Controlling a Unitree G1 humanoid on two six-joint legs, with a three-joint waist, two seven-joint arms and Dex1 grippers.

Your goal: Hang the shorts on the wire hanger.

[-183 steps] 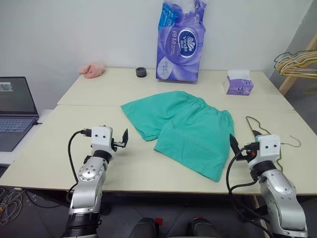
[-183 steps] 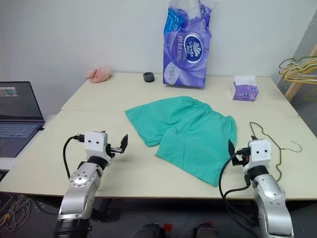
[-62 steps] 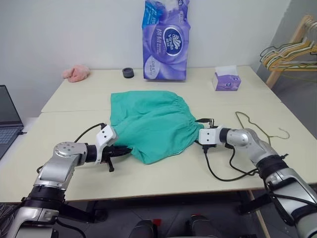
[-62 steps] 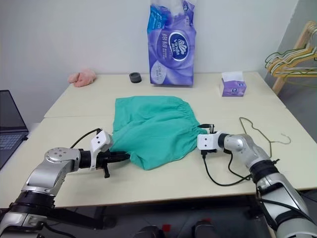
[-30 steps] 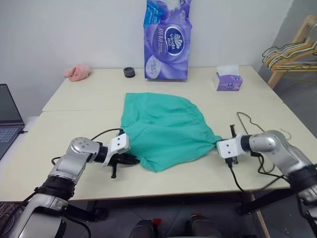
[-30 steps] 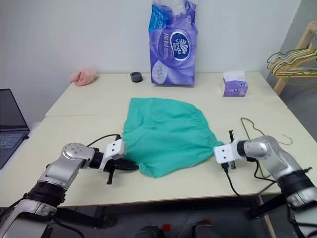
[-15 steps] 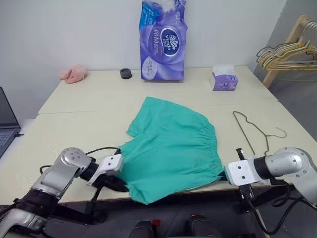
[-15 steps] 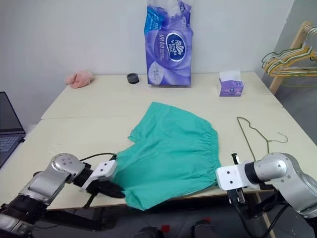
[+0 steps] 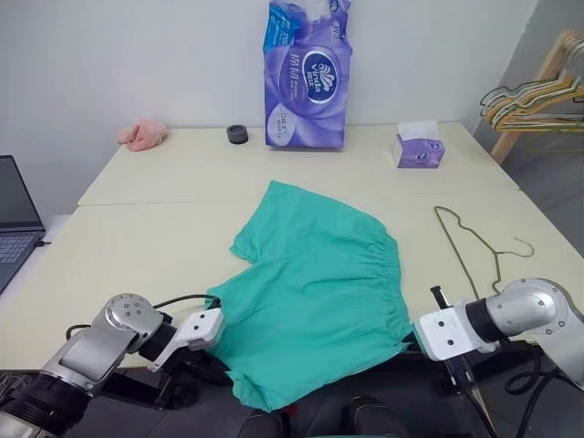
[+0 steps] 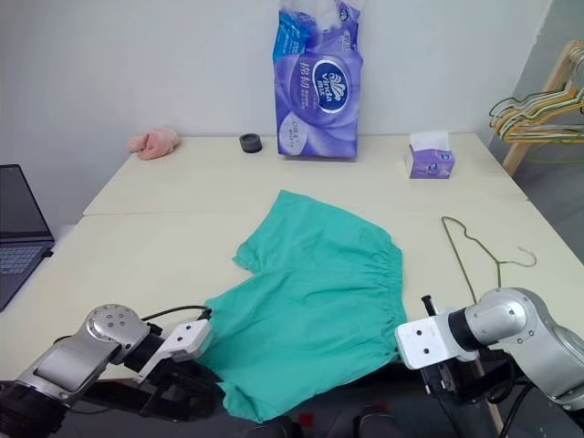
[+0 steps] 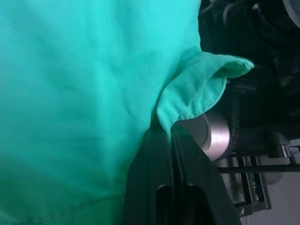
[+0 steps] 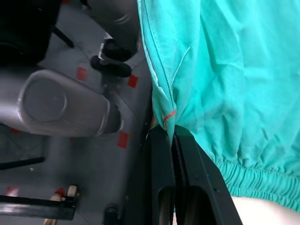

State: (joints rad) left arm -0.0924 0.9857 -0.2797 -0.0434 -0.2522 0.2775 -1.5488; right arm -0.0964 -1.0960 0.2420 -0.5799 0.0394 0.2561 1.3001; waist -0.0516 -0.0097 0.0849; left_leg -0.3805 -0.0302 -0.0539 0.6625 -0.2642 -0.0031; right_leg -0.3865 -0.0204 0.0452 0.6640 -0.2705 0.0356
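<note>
- The shorts (image 9: 319,292) lie spread on the near half of the table (image 9: 164,237), with their near part drooping over the table's near edge; the gathered waistband runs along their right side.
- The left gripper (image 11: 165,140) has its two black fingers pressed together on a fold of the shorts' edge at the near-left corner of the cloth.
- The right gripper (image 12: 169,133) pinches the hem of the shorts just beside the waistband, at the near-right corner, fingers squeezed tight on the fabric.
- Both grippers sit at the table's near edge, one at each side of the cloth.
- The wire hanger (image 9: 470,248) lies flat on the table to the right of the shorts, apart from them, its hook pointing right.
- Farther back stand a tall purple pack of tissue rolls (image 9: 306,73) and a small tissue box (image 9: 418,151) to its right.
- A dark ring (image 9: 237,134) and a pink cloth lump (image 9: 141,134) rest at the far left.
- A laptop (image 9: 16,214) sits off the left side, and more hangers (image 9: 534,96) hang on a wooden rack at the far right.
</note>
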